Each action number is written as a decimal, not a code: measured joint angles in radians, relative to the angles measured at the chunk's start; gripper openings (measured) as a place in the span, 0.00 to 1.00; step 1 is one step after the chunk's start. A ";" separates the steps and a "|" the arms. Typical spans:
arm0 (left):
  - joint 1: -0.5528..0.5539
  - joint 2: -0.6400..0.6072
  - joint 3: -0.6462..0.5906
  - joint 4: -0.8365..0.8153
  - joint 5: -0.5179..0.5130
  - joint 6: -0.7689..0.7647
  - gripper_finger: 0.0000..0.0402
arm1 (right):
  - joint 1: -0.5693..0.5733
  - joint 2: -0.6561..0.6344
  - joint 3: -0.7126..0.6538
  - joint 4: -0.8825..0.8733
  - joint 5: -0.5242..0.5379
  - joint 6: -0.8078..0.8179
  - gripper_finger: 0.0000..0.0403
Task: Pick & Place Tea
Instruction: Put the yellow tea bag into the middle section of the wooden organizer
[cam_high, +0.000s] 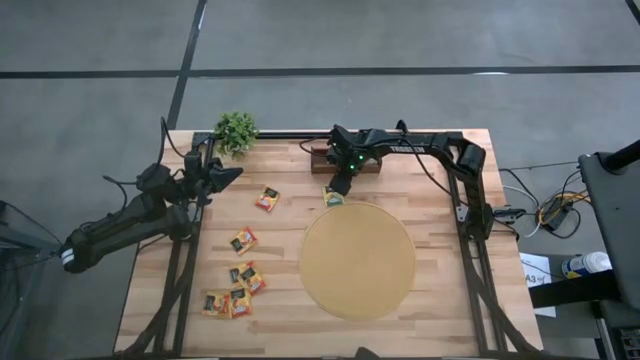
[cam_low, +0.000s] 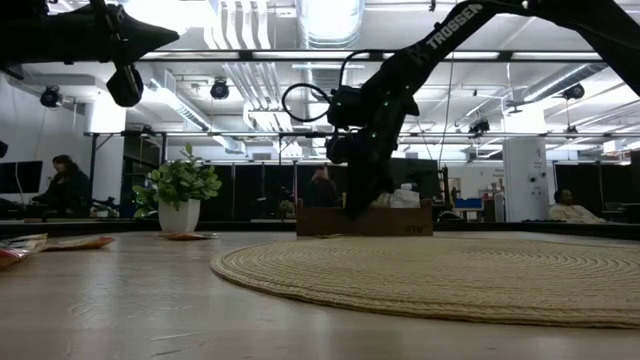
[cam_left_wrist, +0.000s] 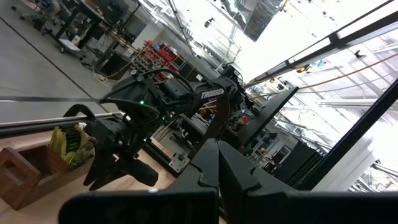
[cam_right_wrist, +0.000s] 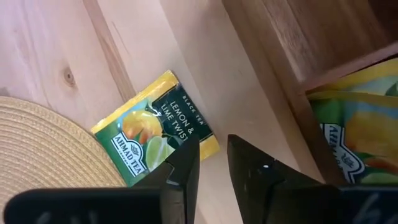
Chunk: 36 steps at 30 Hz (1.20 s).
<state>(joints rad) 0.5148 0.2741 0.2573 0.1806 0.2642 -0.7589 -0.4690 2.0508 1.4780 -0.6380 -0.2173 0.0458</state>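
Right tool (cam_high: 337, 190) is down at the far side of the table (cam_high: 440, 300), right over a green and yellow lemon-lime tea sachet (cam_right_wrist: 155, 132) lying flat on the wood. The sachet sits between the edge of the round woven mat (cam_high: 358, 260) and the wooden tray (cam_right_wrist: 298, 56), one corner touching or just overlapping the mat's rim. From the right wrist view the two fingers (cam_right_wrist: 183, 171) stand close together just above the sachet's edge with a narrow gap between them. Honestly can't tell if they're pinching it or not.

The tray already has green and yellow sachets (cam_right_wrist: 357, 140) in it. More sachets are scattered on the left half of the table: one orange-red one (cam_high: 267, 198) alone, another (cam_high: 244, 239) nearer the middle, and a small cluster (cam_high: 234, 292) towards the near left corner.

Left tool (cam_high: 228, 176) is clenched with nothing in it, hanging above the table's far left corner near the little potted plant (cam_high: 237, 130).
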 joint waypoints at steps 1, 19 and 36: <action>0.000 0.000 0.000 0.000 0.000 -0.001 0.00 | 0.000 0.003 0.000 0.000 0.000 0.002 0.20; 0.000 0.000 0.000 -0.002 0.000 -0.002 0.00 | 0.014 0.071 -0.002 -0.006 -0.019 0.079 0.20; 0.000 0.000 0.000 -0.003 0.000 -0.002 0.00 | 0.025 0.090 0.005 -0.009 -0.011 0.136 0.04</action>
<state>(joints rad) 0.5147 0.2745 0.2573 0.1781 0.2642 -0.7605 -0.4442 2.1407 1.4831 -0.6469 -0.2283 0.1817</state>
